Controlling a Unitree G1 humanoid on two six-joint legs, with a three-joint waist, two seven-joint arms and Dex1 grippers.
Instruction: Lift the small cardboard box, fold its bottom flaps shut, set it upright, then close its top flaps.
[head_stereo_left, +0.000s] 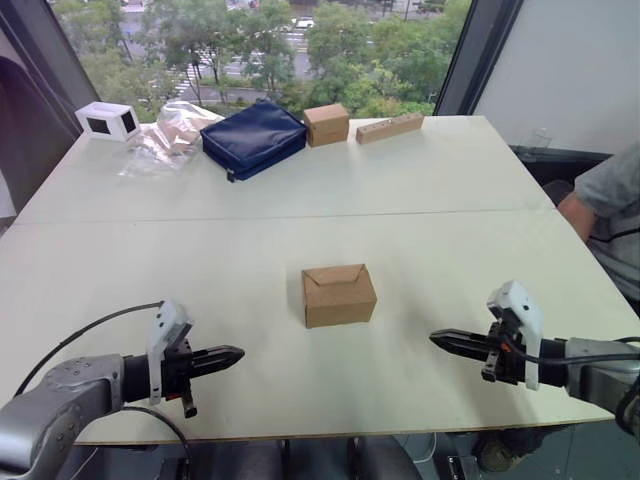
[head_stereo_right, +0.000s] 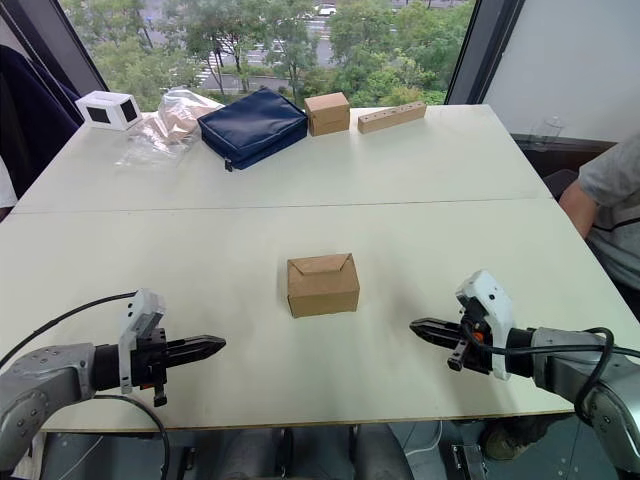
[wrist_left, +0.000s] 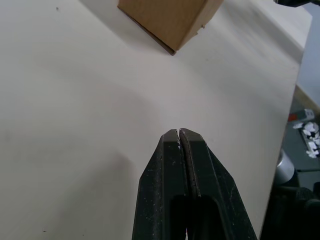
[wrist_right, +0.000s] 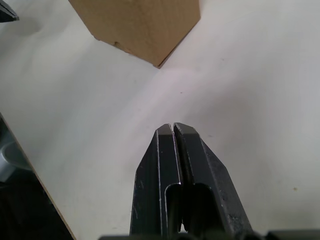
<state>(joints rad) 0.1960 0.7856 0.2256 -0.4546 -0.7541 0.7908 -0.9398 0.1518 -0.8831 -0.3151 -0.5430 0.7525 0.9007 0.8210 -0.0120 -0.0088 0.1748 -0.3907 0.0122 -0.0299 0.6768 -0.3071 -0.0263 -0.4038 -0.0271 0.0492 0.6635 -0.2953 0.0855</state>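
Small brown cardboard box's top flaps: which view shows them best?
Either eye view: the small brown cardboard box stands whole on the white table, its top flaps shut in a slanted seam. Both wrist views catch just a lower corner.

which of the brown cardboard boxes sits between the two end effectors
The small cardboard box at mid-table, top flaps folded shut; the cardboard cube sits at the far edge.

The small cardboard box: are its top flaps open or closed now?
Closed. The top flaps lie flat on the small cardboard box and meet in a slanted seam; none sticks up. Both grippers are apart from it.
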